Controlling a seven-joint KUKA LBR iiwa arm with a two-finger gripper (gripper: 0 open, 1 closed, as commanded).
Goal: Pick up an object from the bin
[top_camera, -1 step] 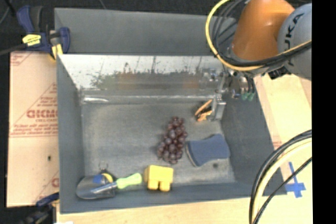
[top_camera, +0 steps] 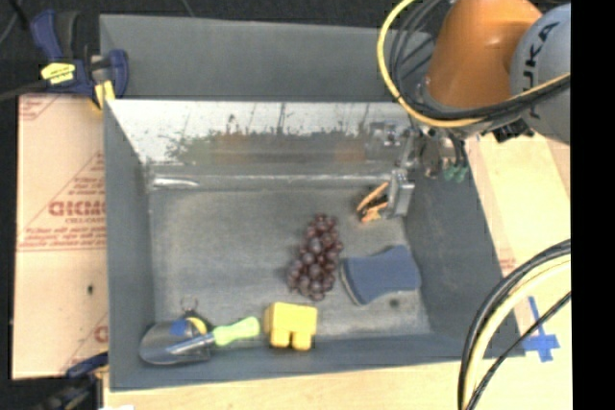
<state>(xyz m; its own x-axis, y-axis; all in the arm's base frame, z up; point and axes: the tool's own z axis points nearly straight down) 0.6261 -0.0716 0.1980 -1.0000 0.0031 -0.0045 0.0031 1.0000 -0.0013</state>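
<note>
The bunch of dark purple grapes lies near the middle of the grey metal bin and serves well as the fixed mark here. Up and to the right of the grapes, close to the bin's far right corner, the claw hangs low above the floor, reaching down from the arm's orange wrist cover, which is ringed by yellow cables. Right at the claw's tip, on the side facing the grapes, sits a small orange thing (slim and a little bent, its kind too small to make out); it touches or nearly touches the claw. Whether the claw is spread, closed, or clamped on that orange piece cannot be told from this angle. Just to the right of the grapes, almost touching them, lies a blue sponge-like pad, flat on the bin floor and below the claw in the view. Below the grapes and slightly left stands a yellow block, near the bin's front wall. Left of that block, further from the grapes, a green-handled utensil rests on its side, its clear, blue-tinged head pointing toward the front left corner and its handle end just beside the yellow block.
</note>
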